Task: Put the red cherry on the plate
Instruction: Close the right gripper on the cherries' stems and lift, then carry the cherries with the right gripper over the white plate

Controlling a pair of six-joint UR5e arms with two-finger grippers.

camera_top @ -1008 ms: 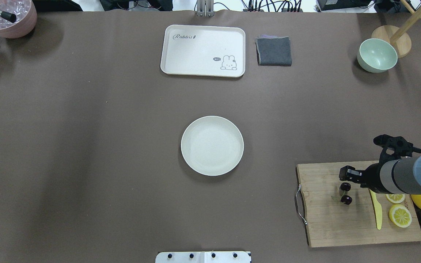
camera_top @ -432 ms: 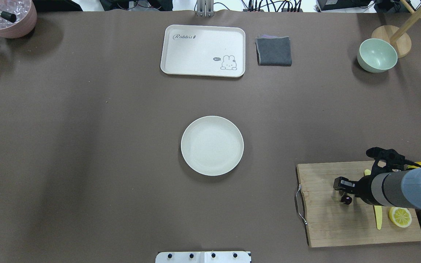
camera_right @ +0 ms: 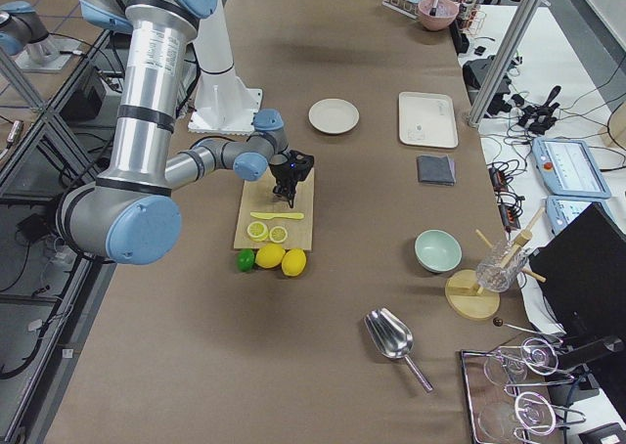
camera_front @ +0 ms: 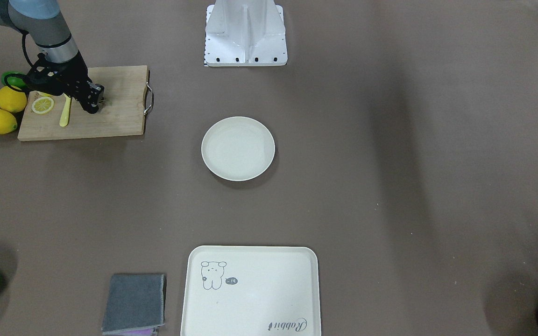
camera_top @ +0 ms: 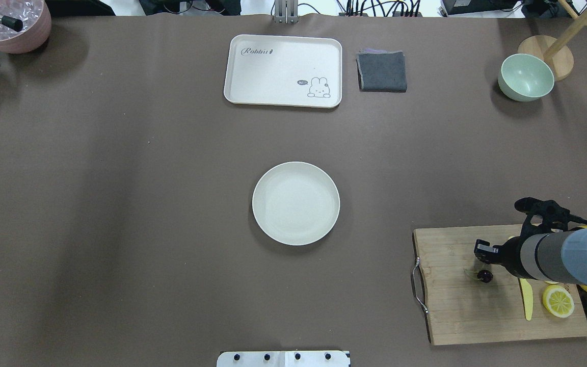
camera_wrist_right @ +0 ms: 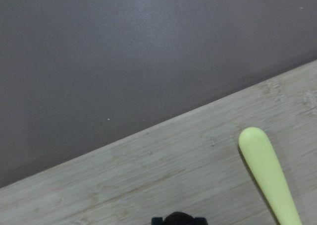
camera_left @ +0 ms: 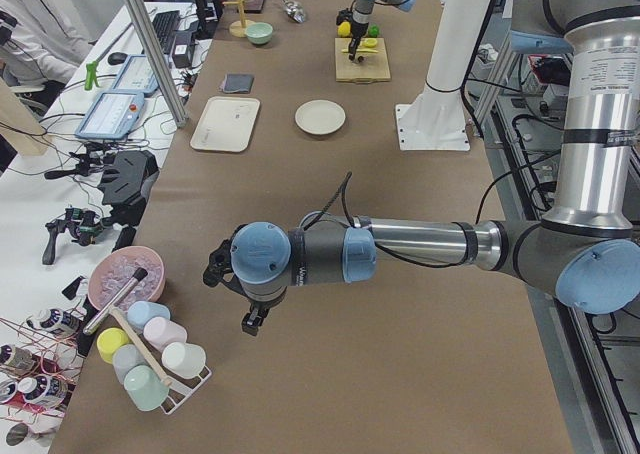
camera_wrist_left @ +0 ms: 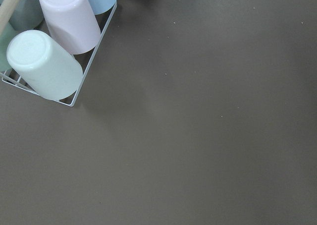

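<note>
Overhead exterior: right gripper (camera_top: 483,259) (grip: cannot tell) partly hides red cherry (camera_top: 485,276) near yellow knife (camera_top: 527,302).

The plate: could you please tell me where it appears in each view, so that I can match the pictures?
Front-facing: plate just left of centre, tray below it.
Overhead: plate at centre, tray above it.
Exterior left: plate upper middle, tray to its left.
Exterior right: plate upper middle, tray to its right.
Left wrist: not in view.
Right wrist: not in view.
Shared landmark: the rabbit tray, seen in all four exterior views.
</note>
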